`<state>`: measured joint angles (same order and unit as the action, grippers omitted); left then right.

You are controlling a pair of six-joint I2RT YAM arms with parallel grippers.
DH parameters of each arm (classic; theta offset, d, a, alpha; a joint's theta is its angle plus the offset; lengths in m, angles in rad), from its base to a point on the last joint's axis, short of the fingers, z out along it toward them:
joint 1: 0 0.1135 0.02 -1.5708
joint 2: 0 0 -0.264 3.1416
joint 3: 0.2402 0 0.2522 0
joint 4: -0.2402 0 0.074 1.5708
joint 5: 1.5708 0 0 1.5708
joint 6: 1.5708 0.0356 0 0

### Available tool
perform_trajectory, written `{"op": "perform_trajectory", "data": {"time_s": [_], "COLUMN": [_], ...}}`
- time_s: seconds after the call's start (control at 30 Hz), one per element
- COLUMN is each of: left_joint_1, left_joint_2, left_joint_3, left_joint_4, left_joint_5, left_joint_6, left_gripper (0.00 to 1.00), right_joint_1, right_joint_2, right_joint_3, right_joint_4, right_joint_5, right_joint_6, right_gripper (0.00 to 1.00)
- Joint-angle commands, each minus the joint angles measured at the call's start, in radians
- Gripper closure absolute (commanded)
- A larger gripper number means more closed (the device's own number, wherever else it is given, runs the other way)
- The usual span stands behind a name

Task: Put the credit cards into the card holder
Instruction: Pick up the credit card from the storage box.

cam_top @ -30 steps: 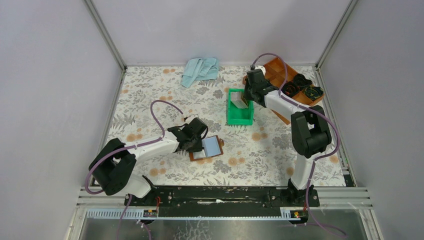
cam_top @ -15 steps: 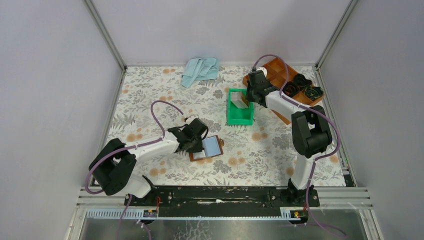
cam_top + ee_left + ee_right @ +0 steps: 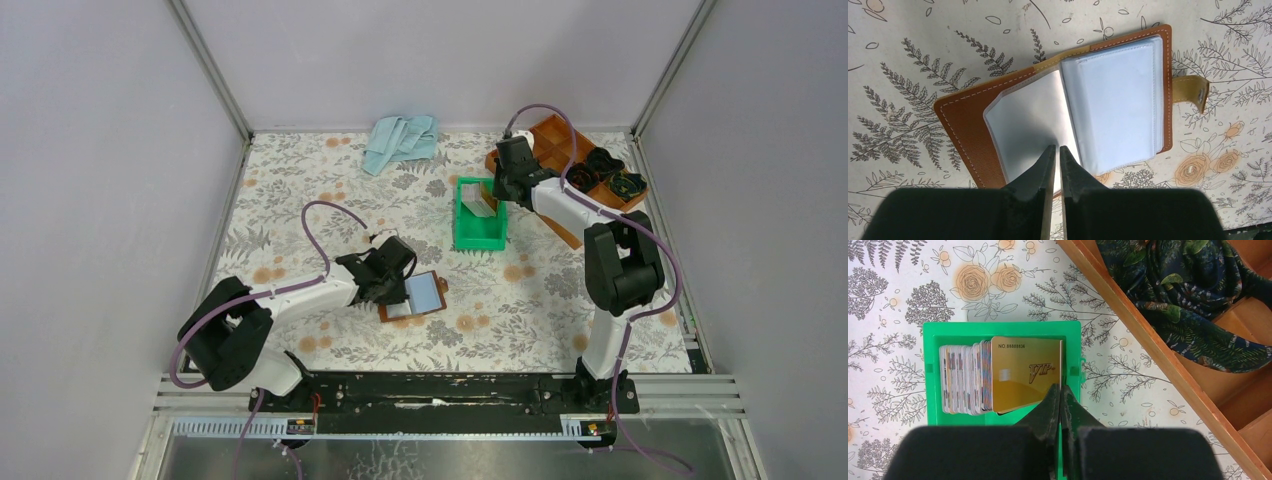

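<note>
The brown leather card holder (image 3: 425,308) lies open on the floral cloth, its clear sleeves spread and its snap tab (image 3: 1196,92) to the right; it lies in the middle of the left wrist view. My left gripper (image 3: 402,287) (image 3: 1058,148) sits at its near edge, jaws almost together on the edge of a clear sleeve (image 3: 1030,120). The credit cards (image 3: 963,380) stand in a stack in the green bin (image 3: 480,243). My right gripper (image 3: 497,193) (image 3: 1060,388) is shut on the raised edge of a gold card (image 3: 1023,375) leaning on that stack.
An orange-brown wooden compartment tray (image 3: 553,132) (image 3: 1148,340) holding dark patterned fabric (image 3: 1188,300) stands right of the bin. A light blue cloth (image 3: 400,140) lies at the back. Grey walls close in the table.
My right gripper has shifted slightly back and right over the green bin. The left arm and the card holder have not moved.
</note>
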<state>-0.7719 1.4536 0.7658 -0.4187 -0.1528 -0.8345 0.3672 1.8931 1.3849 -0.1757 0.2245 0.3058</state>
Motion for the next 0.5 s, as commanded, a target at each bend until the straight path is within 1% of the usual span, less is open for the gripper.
{"op": "perform_trajectory", "data": {"time_s": [0.0, 0.47], "left_joint_1": [-0.006, -0.005], "left_joint_2": [-0.004, -0.009], "left_joint_3": [-0.016, -0.018], "left_joint_4": [0.037, 0.047], "left_joint_5": [0.002, 0.003], "left_joint_6": [0.008, 0.009], "left_gripper": [0.86, 0.86], "right_joint_1": [-0.002, 0.001], "right_joint_2": [-0.071, -0.194], "right_joint_3": [0.029, -0.031], "right_joint_4": [-0.013, -0.024], "right_joint_5": [0.026, 0.047], "right_joint_6": [-0.026, -0.054], "right_gripper": [1.0, 1.0]}}
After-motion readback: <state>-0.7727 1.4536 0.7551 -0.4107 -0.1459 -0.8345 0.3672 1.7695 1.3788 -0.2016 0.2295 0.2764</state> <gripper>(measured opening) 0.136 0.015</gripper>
